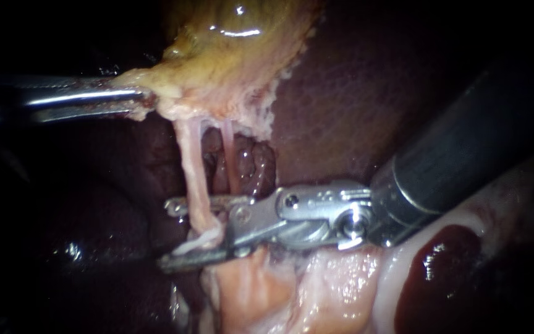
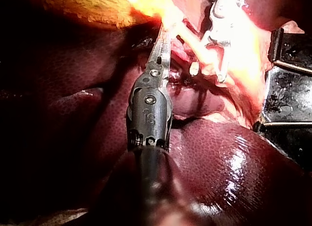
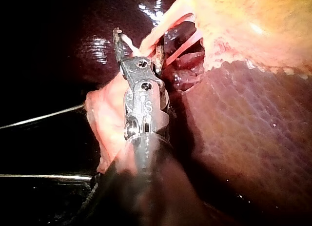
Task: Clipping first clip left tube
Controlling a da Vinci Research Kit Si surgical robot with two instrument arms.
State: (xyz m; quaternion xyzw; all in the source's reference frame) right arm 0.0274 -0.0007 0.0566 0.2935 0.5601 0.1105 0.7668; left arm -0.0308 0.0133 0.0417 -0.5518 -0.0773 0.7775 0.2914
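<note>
Left tube (image 1: 194,179) sits inside the spread end effector of the right instrument (image 1: 167,235); the left instrument (image 1: 143,102) pinches the gallbladder (image 1: 230,55).

The right instrument (image 1: 168,234) is bright polished metal ahead of a matt dark shaft; the left instrument (image 1: 146,102) is shiny metal. The liver (image 1: 353,93) looks wet, glossy and finely mottled, the gallbladder (image 1: 236,49) slick and ragged-edged.
</note>
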